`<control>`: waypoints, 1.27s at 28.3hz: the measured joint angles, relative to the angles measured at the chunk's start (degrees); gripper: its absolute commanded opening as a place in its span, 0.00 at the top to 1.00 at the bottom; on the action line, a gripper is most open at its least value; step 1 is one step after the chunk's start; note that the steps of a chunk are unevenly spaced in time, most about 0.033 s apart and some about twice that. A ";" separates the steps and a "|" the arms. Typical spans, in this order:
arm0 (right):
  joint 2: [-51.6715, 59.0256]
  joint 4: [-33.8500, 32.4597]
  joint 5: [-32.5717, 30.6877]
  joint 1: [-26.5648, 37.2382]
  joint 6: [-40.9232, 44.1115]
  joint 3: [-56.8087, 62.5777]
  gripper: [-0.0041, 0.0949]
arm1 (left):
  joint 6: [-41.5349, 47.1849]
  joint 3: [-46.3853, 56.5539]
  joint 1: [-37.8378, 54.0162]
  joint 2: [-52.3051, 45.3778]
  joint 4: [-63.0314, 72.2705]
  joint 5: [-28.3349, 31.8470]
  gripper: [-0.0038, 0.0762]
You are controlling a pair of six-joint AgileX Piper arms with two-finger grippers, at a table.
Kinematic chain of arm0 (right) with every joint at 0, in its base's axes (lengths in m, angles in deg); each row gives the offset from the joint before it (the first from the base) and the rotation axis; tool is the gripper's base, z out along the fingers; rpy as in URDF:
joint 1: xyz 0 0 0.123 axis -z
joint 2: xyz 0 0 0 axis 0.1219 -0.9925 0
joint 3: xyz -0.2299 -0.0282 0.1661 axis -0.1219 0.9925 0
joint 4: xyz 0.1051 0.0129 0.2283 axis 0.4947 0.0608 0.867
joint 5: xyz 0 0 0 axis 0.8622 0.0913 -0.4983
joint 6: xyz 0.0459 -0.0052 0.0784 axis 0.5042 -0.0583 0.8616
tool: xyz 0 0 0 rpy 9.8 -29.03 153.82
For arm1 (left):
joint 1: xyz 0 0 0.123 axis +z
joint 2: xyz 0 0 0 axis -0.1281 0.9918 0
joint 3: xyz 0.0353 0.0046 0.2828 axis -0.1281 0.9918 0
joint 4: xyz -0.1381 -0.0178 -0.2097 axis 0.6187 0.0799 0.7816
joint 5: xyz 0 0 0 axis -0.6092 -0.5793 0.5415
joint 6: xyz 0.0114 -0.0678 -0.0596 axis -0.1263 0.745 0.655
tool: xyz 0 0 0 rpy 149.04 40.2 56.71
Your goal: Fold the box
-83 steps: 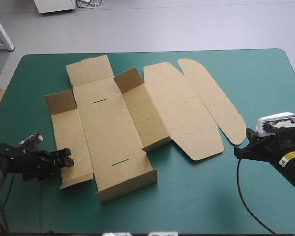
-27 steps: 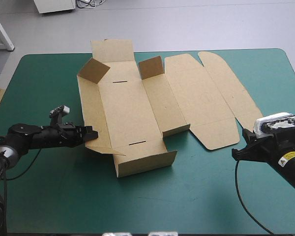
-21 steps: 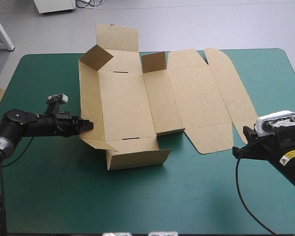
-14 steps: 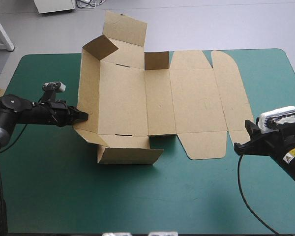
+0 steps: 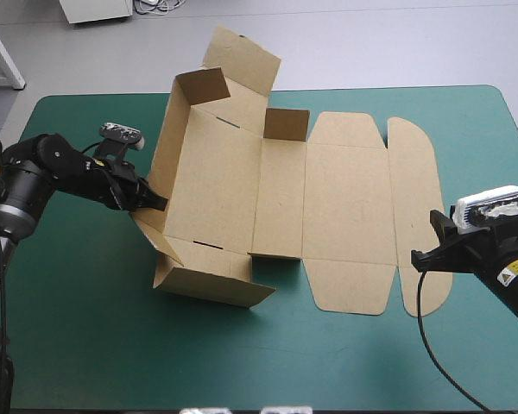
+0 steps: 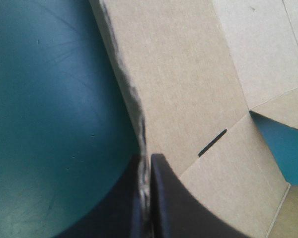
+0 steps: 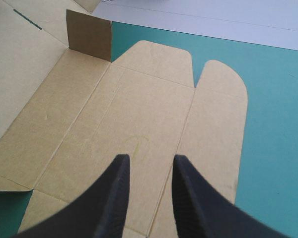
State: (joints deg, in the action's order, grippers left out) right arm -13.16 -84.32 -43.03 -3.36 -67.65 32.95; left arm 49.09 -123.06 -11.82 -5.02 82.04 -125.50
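1. The cut brown cardboard box (image 5: 276, 207) lies centre-frame, its left wall raised.
2. Left black-fingered gripper (image 6: 145, 161) clamps that wall; best hold it upright.
3. Right gripper (image 7: 150, 163), parted and empty, should press the base.

readable text: none | right arm (image 5: 516, 291): yellow label (image 5: 506, 276), print too small

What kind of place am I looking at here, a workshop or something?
Probably a robotics lab bench: one table with a teal-green cover, the left gripper pinching a wall of a lone brown box, the right gripper open over its flat lid.
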 measured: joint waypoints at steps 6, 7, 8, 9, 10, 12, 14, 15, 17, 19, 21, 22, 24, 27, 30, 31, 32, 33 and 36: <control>0.00 0.06 0.00 0.00 0.04 -0.03 0.67 | 4.09 -5.81 -8.31 0.00 -10.50 -0.98 0.96; 0.00 0.06 0.00 0.00 0.04 -0.07 0.67 | 4.23 -6.17 -9.28 0.00 -12.44 -1.02 0.96; 0.00 0.06 0.00 0.00 0.04 -0.07 0.67 | 4.30 -6.42 -10.48 -0.05 -14.46 -1.08 0.96; 0.00 0.11 0.00 0.00 0.04 -0.07 0.67 | 4.29 -6.54 -11.71 -0.04 -16.59 -1.08 0.96; 0.00 0.10 0.00 0.00 0.04 -0.07 0.67 | 4.29 -6.61 -12.76 -0.04 -18.31 -1.08 0.96; 0.00 0.23 0.00 0.00 0.04 -0.07 0.67 | 4.29 -6.65 -15.44 0.22 -22.47 -1.08 0.96; 0.00 0.43 0.00 0.00 0.04 -0.07 0.67 | 4.29 -6.92 -18.24 0.94 -26.14 -1.19 0.96; 0.00 0.43 0.00 0.00 0.04 -0.07 0.67 | 4.29 -7.10 -19.66 1.44 -28.18 -1.19 0.96; 0.00 0.43 0.00 0.00 0.11 -0.07 0.67 | 4.29 -7.63 -22.22 2.51 -31.91 -1.19 0.96; 0.00 0.43 0.00 0.00 0.26 -0.07 0.67 | 4.29 -8.66 -24.71 3.64 -35.74 -1.12 0.96; 0.00 0.43 0.00 0.00 0.30 -0.07 0.67 | 4.29 -9.94 -27.23 4.89 -39.20 -0.93 0.96; 0.00 0.43 0.00 0.00 0.30 -0.07 0.67 | 4.29 -10.45 -28.28 5.32 -40.51 -0.73 0.96; 0.00 0.43 0.00 0.00 0.45 -0.07 0.67 | 4.29 -11.20 -30.00 6.02 -43.37 0.62 0.96; 0.00 0.43 0.38 0.00 0.87 -0.07 0.67 | 4.24 -11.46 -31.72 6.45 -46.46 4.46 0.96; 0.00 0.50 1.32 0.00 0.92 -0.07 0.67 | 4.02 -11.46 -32.80 6.89 -49.86 9.43 0.96; 0.00 0.60 1.44 0.00 0.92 -0.07 0.67 | 3.64 -11.51 -33.04 7.24 -51.08 11.02 0.96; 0.00 0.69 1.70 0.00 1.04 -0.07 0.67 | 3.34 -11.52 -33.10 7.50 -51.89 12.18 0.96; 0.00 0.84 1.86 0.00 1.26 -0.09 0.67 | 1.89 -11.52 -33.10 8.47 -53.55 14.42 0.96; 0.00 0.88 1.93 0.00 1.31 -0.09 0.67 | -3.53 -11.52 -33.10 10.50 -55.07 17.97 0.96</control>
State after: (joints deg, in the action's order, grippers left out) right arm -13.16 -83.44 -41.10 -3.36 -66.34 32.85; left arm 45.56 -134.57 -44.92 5.48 26.96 -107.53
